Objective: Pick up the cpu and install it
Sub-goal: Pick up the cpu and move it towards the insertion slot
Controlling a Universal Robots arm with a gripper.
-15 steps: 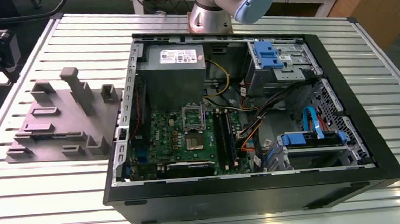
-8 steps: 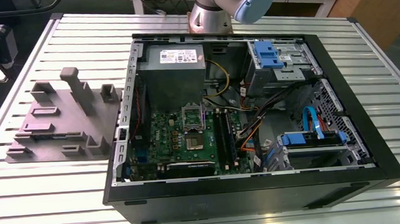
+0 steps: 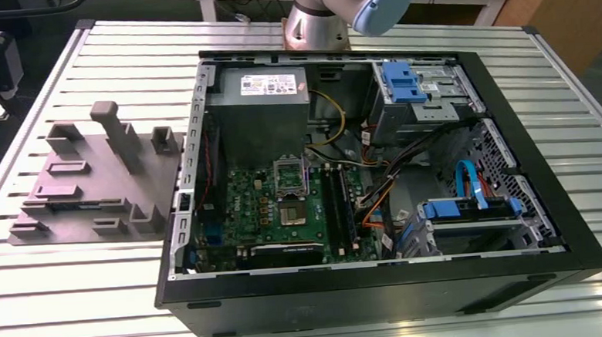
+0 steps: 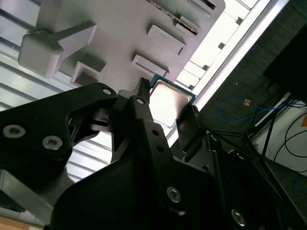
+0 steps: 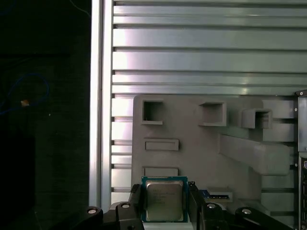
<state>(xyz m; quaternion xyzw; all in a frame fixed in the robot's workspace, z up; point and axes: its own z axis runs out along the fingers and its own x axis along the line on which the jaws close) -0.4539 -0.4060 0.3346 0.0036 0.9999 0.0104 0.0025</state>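
The cpu, a small square chip with a silvery top and a greenish rim, sits between the two black fingers of my gripper, which is shut on its opposite edges. In the second wrist view the cpu is again clamped in the gripper, held in the air above the table. Below and behind it lies the grey block. In the exterior view, the green board with its metal socket frame lies inside the open computer case.
The grey block, with its raised posts and pockets, sits on the slatted metal table at the exterior view's left, beside the case. Part of the arm rises behind the case. Cables, blue drive bays and a power supply crowd the case.
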